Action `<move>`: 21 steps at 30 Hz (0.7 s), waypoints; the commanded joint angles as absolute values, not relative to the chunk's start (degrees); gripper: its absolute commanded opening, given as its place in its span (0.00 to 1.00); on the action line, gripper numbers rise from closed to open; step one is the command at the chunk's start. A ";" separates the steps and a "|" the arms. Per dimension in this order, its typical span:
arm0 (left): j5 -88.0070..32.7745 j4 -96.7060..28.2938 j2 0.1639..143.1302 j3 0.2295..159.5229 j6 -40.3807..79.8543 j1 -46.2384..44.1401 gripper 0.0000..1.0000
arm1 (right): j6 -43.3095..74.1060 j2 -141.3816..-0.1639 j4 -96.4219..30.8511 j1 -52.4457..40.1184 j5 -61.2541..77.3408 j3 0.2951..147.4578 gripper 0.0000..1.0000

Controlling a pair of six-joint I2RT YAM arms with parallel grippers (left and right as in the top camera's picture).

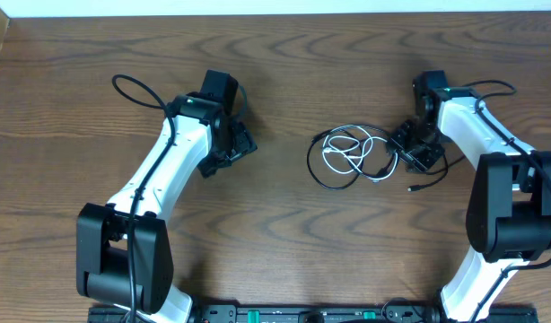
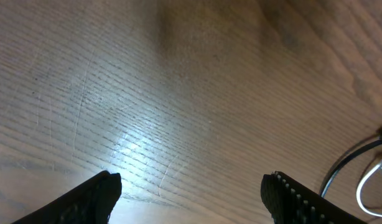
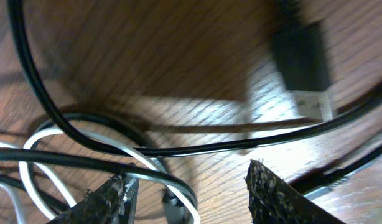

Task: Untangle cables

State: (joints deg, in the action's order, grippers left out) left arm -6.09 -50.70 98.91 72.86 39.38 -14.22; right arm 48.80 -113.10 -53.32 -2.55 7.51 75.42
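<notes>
Partly open and clamping nothing, the right pincer (image 1: pixel 410 152) hangs low over the right end of the tangle of thin cables (image 1: pixel 347 155), which lies right of centre in the overhead view on the brown wood-grain table (image 1: pixel 284 63). In its own wrist view, the thin white cord (image 3: pixel 41 140) loops in at the lower left and runs between the two black ridged fingertips (image 3: pixel 110 199). A thin black cord (image 3: pixel 197 149) crosses the frame from side to side above it, and a black USB plug with a bare metal tip (image 3: pixel 303 62) lies beyond at the upper right. The bundle's long axis runs left to right across the overhead frame, so it stretches away from this pincer toward the frame's centre. The left pincer (image 1: pixel 231 148), also open and empty, sits well apart at the left; its wrist view catches only the cords' edge at the far right. By my reading the right arm is the nearer one, placed to pinch a strand and draw it rightward, though which cord lies on top where they cross is hard to tell.
</notes>
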 commanded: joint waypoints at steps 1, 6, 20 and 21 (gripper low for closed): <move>-5.91 -50.65 99.35 72.42 39.64 -14.22 0.78 | 44.12 -113.14 -55.88 -0.38 7.27 76.01 0.54; -5.91 -50.68 99.35 72.42 39.62 -14.22 0.78 | 28.12 -113.12 -58.30 2.57 7.92 77.67 0.64; -5.89 -50.68 99.35 72.42 39.62 -14.22 0.78 | 55.07 -113.16 -53.58 0.49 2.44 75.94 0.51; -5.89 -50.68 99.35 72.42 39.62 -14.22 0.78 | 57.08 -113.16 -53.60 0.23 1.93 75.81 0.50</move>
